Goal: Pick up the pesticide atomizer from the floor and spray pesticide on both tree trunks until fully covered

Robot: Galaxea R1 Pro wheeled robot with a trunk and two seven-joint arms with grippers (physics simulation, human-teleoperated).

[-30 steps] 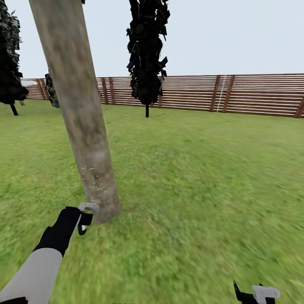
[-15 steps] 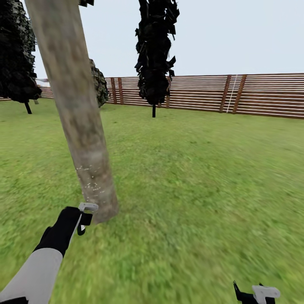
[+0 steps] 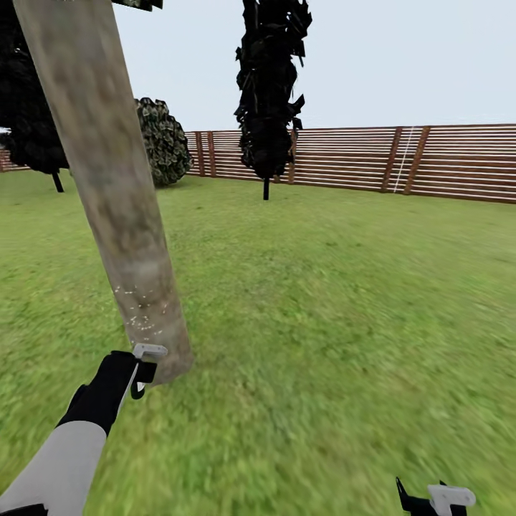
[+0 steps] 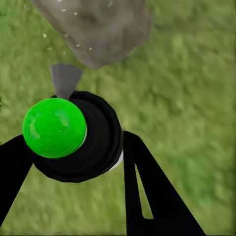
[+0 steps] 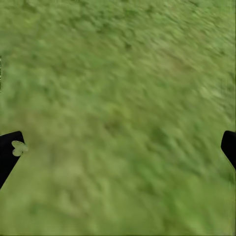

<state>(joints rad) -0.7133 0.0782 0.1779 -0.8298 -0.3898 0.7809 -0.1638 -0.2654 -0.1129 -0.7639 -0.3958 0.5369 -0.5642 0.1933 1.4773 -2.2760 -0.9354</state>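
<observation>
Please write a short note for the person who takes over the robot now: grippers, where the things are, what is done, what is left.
Left gripper: shut on the black atomizer with a round green top, nozzle toward the thick grey-beige tree trunk close ahead.
Right gripper: open, holding nothing, over the green grass lawn.
Done: atomizer picked up; white pesticide specks dot the trunk's lower part.
Left: most of this trunk looks bare; finish it, then spray the second tree.
</observation>
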